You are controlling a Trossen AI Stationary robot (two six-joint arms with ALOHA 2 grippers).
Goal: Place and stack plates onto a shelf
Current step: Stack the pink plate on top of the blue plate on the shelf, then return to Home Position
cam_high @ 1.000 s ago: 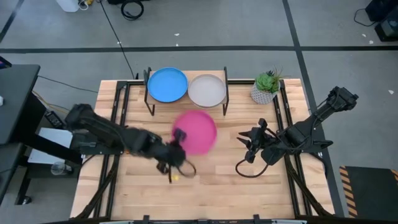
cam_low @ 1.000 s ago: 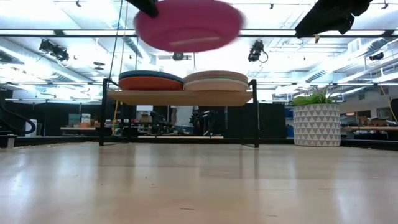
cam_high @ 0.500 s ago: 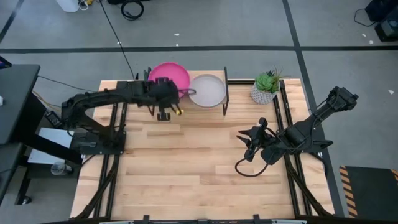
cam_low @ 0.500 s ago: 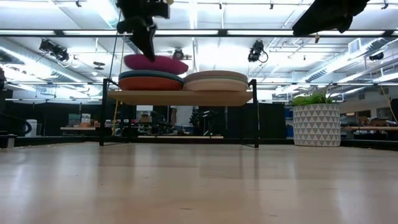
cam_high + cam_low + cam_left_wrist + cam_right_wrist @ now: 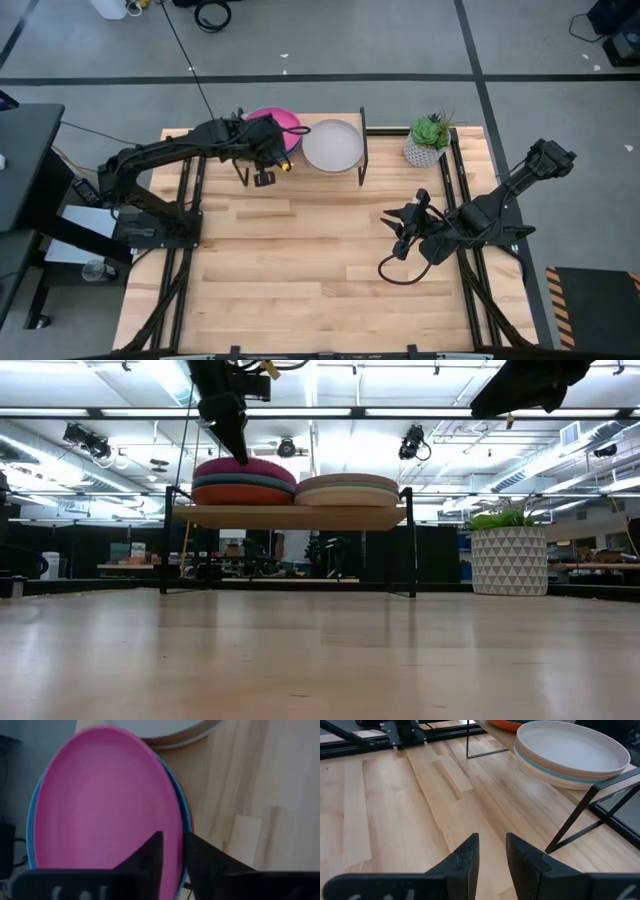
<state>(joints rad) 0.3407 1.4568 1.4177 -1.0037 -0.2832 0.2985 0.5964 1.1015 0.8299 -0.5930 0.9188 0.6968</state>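
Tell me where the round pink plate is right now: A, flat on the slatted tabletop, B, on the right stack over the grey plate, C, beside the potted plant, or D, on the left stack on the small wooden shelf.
D: the round pink plate sits atop the left stack on the small wooden shelf, with the left pincer at its rim.

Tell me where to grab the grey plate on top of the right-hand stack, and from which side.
Take the grey plate by its thin raised rim on the side facing the open table, coming in level from the front. It lies flat atop its stack on the shelf, so only the edge offers a pinch. The left pincer hangs nearest.
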